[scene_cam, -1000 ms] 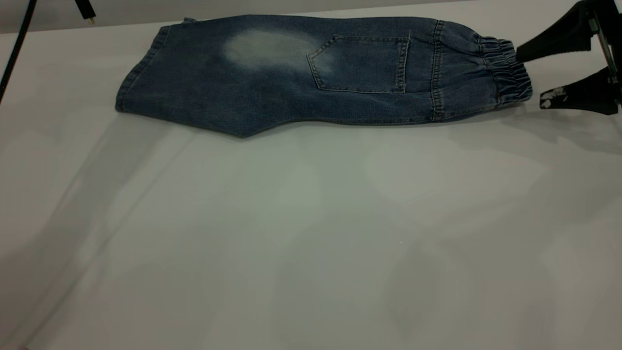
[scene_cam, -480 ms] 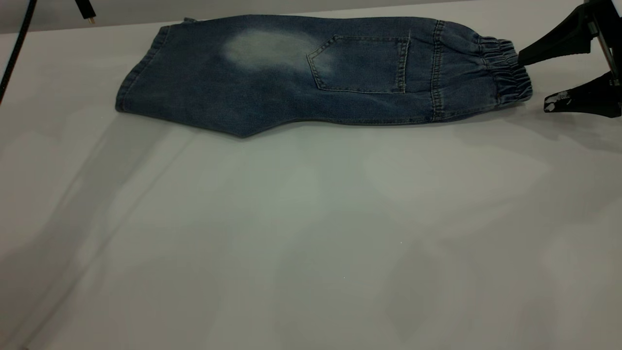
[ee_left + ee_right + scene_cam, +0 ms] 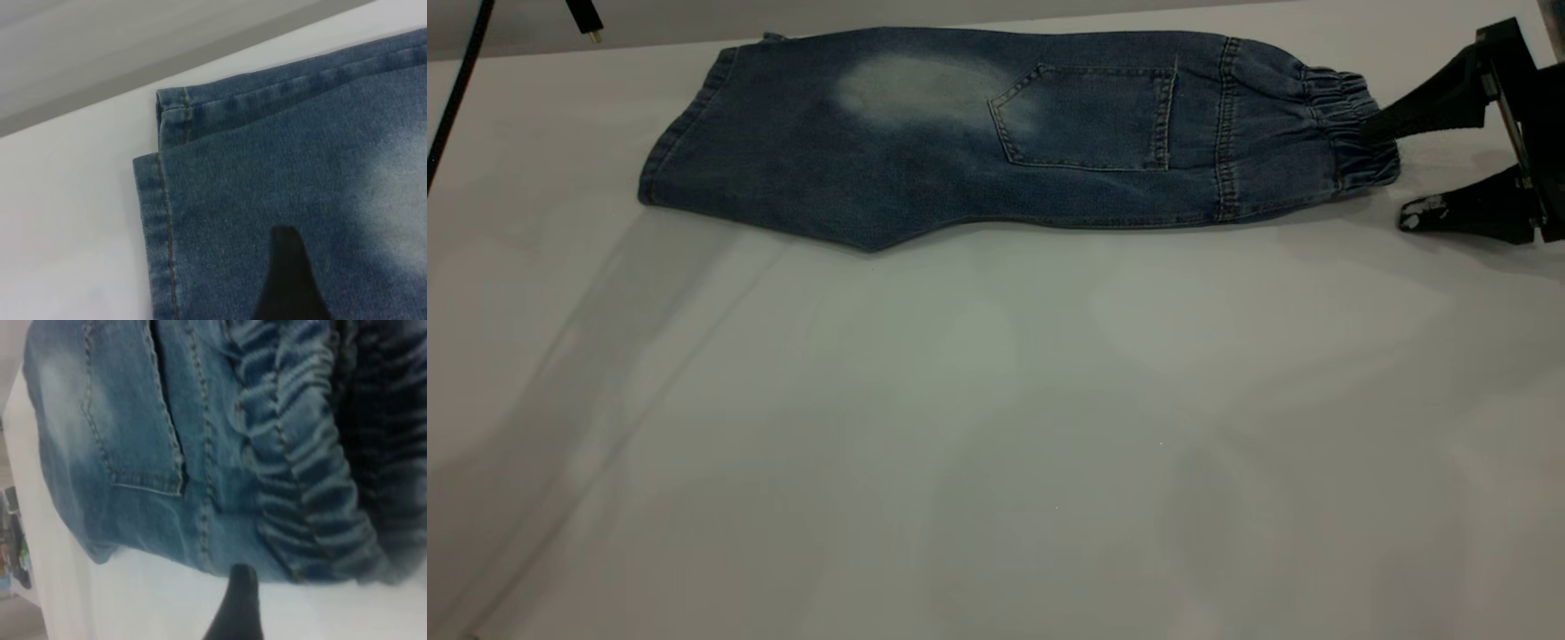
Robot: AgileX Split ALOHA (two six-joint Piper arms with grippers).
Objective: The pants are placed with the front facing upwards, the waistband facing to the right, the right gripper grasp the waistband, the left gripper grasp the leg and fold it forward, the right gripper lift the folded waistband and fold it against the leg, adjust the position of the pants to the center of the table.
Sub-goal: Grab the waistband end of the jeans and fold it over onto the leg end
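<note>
The blue denim pants (image 3: 960, 151) lie folded lengthwise at the far side of the table (image 3: 996, 400), back pocket up. The leg hem is at the left and the gathered waistband (image 3: 1347, 124) at the right. My right gripper (image 3: 1389, 173) is open at the waistband end. Its upper finger touches the ruched band and its scuffed lower finger (image 3: 1449, 213) rests low beside the band's near corner. In the right wrist view the waistband (image 3: 300, 453) fills the frame above one dark finger (image 3: 237, 607). In the left wrist view my left gripper (image 3: 331, 280) hovers open over the leg hem (image 3: 163, 220), one finger (image 3: 287, 280) showing.
A black cable (image 3: 454, 98) and a small hanging connector (image 3: 585, 20) are at the far left corner. The table's far edge runs just behind the pants. Bare tabletop spreads across the whole near half.
My right gripper has moved left and down toward the waistband, so its upper finger now meets the band. The pants have not moved.
</note>
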